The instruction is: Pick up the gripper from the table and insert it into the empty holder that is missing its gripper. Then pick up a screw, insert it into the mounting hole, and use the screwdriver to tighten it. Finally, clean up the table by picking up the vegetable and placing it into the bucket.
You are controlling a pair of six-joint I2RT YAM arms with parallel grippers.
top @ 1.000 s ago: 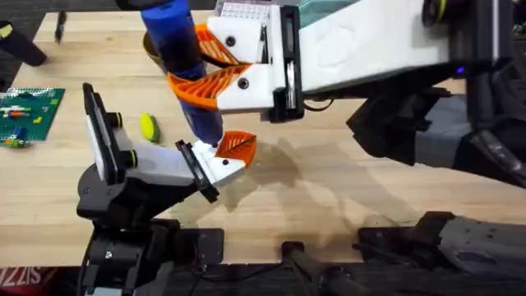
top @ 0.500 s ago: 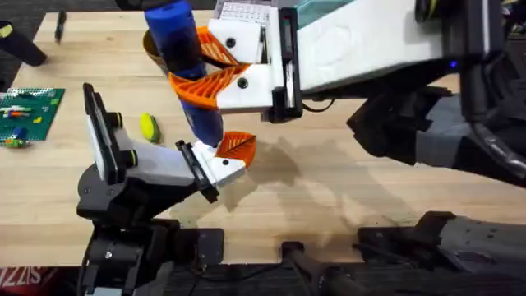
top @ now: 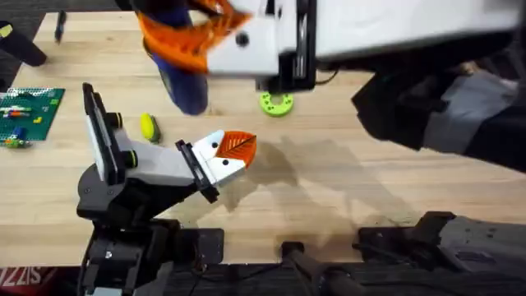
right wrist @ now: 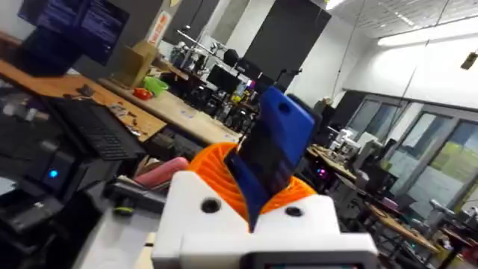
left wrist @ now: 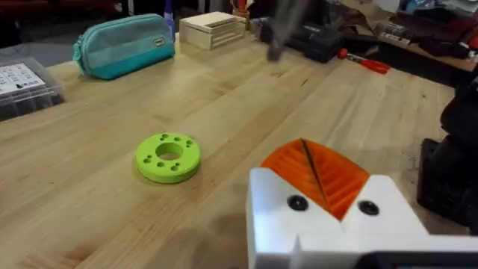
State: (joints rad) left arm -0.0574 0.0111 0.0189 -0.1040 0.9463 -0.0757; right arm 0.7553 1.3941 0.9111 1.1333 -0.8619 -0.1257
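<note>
My left gripper [top: 228, 150] rests low over the table, shut, with its two orange ribbed wedges pressed together [left wrist: 310, 166]. The orange gripper wedge [top: 239, 145] sits in the white holder block [top: 215, 166]; each white block shows a dark dot [left wrist: 297, 202]. High over the far left, my right gripper [top: 193, 39] is shut on the blue screwdriver [top: 185, 86], which stands between its orange pads [right wrist: 272, 153]. The yellow-green vegetable [top: 148, 127] lies on the table beside the left arm. The bucket is hidden behind the raised right gripper.
A bright-green disc with holes [top: 276, 103] [left wrist: 169, 157] lies mid-table. A green brick plate [top: 26, 111] sits at the left edge. At the table's far side are a teal pouch [left wrist: 123, 45], a wooden box [left wrist: 213, 28] and a clear parts box [left wrist: 22, 82].
My right gripper has lifted the screwdriver up and away from the left gripper's white block, uncovering the green disc. The left arm has not moved.
</note>
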